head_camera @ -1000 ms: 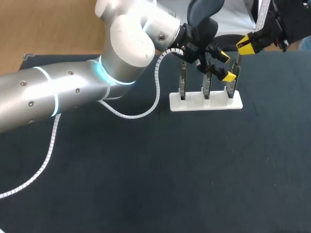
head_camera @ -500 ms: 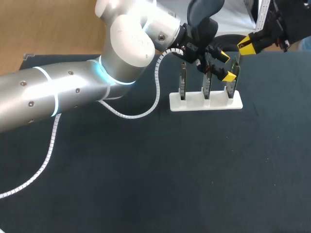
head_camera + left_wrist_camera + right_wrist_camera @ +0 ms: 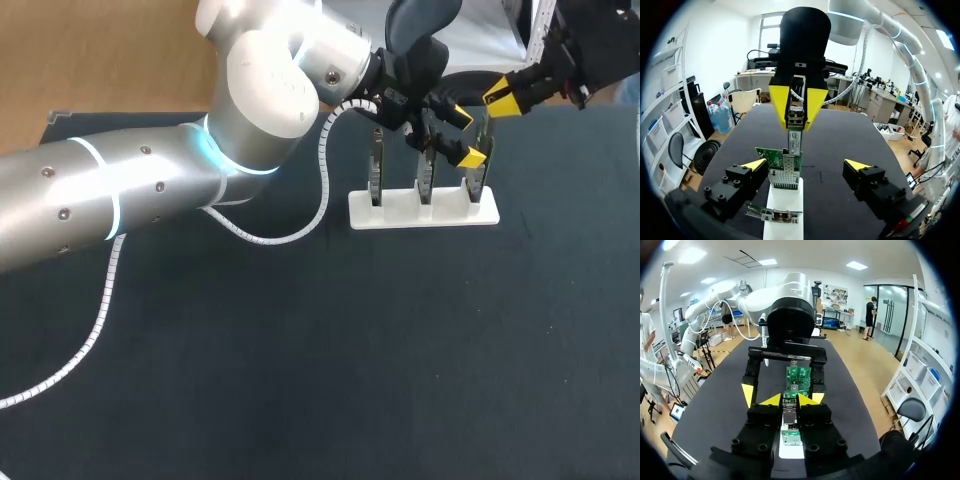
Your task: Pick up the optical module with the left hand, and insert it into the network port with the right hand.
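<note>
above the white stand [image 3: 400, 215], right fingers [image 3: 771, 401] grip the optical module [image 3: 794, 142]; left fingers [image 3: 754, 164] spread wide, clear.

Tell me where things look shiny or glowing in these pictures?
Head view: the left arm has bright glare on its silver shell and a glowing ring at its joint. Left wrist view: the right arm shows lit rings too.

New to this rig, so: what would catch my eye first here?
The big silver left arm stretches across the dark table, its left gripper open around circuit cards standing in a white rack. Facing it, the right gripper pinches the optical module at the top of one card.
</note>
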Controlling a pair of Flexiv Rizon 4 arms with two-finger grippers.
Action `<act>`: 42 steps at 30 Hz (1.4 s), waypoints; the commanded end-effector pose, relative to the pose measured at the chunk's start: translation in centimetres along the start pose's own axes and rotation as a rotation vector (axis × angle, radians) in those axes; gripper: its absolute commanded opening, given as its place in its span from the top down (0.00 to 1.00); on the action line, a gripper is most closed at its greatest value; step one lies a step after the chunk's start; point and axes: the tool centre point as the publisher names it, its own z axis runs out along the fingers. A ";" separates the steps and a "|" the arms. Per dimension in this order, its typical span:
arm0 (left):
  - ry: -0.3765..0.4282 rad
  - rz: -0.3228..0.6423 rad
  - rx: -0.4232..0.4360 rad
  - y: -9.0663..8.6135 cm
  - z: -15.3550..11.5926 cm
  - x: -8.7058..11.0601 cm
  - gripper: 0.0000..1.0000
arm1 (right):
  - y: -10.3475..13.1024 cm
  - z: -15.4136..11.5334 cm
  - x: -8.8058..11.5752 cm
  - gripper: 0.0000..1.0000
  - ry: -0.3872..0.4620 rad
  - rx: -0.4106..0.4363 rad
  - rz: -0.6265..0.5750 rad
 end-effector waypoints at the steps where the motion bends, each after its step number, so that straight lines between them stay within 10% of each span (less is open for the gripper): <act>1: 0.004 0.000 0.004 0.2 0.1 -0.1 0.00 | -0.5 0.0 0.0 1.00 0.003 -0.009 -0.002; 42: 0.004 0.000 0.004 0.2 0.1 -0.1 0.00 | -0.6 -0.1 0.4 1.00 0.004 -0.037 -0.023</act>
